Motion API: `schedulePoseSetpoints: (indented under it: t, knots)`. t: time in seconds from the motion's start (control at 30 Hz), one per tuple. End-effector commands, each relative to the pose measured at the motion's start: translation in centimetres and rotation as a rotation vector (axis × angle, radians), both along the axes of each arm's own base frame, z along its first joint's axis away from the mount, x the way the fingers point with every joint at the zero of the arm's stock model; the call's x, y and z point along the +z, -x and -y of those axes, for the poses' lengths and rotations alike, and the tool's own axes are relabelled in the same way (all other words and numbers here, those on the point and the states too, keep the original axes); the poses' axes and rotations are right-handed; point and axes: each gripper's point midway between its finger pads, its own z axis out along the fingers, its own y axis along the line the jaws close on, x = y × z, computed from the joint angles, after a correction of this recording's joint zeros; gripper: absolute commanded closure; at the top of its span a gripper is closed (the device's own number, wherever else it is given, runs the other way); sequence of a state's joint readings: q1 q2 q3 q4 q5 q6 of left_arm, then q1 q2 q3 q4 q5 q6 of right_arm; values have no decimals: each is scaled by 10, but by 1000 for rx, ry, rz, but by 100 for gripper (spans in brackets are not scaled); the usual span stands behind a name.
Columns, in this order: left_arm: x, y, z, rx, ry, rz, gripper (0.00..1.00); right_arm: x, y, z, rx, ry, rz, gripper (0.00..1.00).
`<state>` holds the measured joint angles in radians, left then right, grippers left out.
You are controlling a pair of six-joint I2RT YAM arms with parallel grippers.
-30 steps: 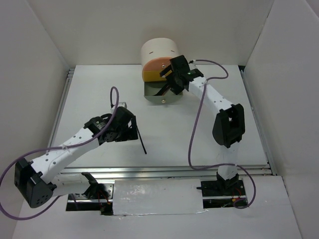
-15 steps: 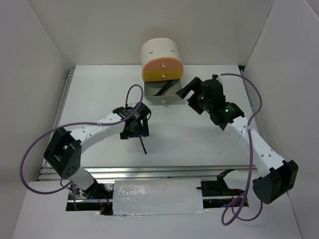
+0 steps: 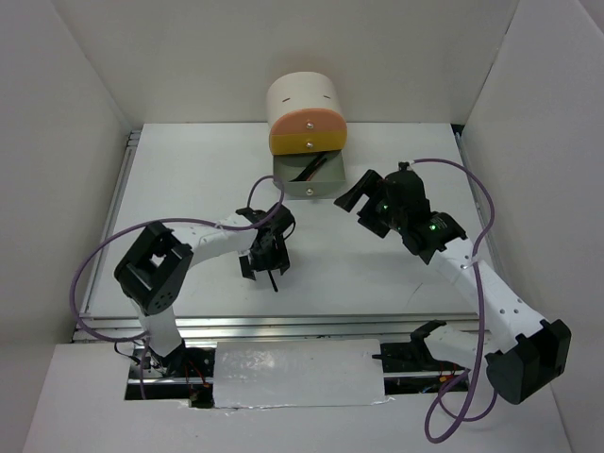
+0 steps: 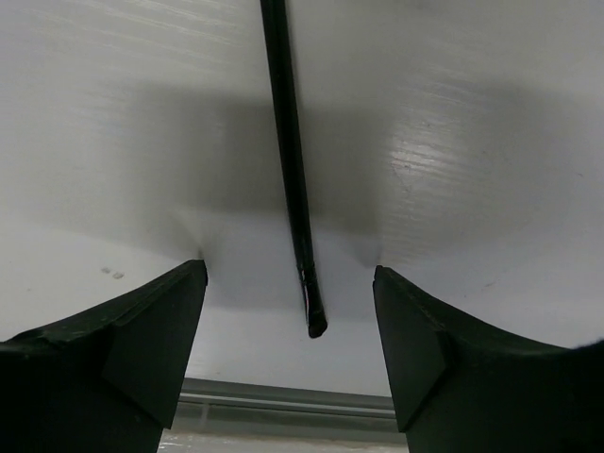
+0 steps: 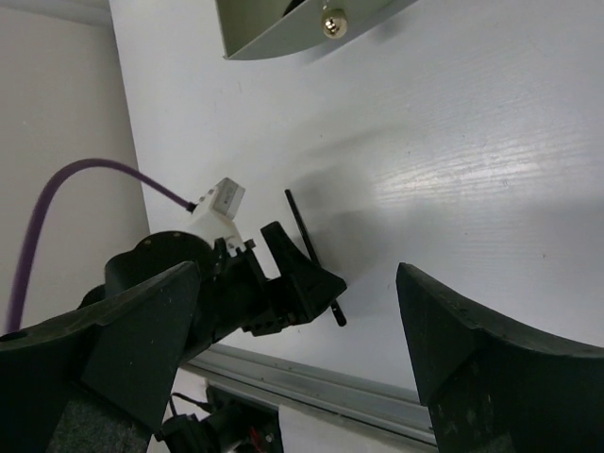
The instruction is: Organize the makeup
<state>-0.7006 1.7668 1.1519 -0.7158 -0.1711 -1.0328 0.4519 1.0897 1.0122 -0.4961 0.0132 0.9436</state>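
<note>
On the table, left of centre, the left claw sits spread astride a thin black stick. The stick lies flat, running front to back, its near end toward the table's front edge. Further right, the right claw hovers spread.

Stick: plain black. Table: white with faint streaked grain. Organizer: cream body. Top drawer front: orange. Middle drawer front: yellow. Open bottom drawer: grey-green. Cable: purple. Left arm: white links, black joints. Rail at table edge: bare silver metal.
</note>
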Motion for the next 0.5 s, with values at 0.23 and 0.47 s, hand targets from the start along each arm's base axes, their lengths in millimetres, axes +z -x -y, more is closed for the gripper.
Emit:
schedulePoseSetpoints:
  t: [0.23,0.47]
  knots:
    - [-28,14,14,72,12,-82,34,15,18,-6,91,-17,49,8]
    - [-35,20,12,91,10,-84,69,27,22,-7,101,-11,81,8]
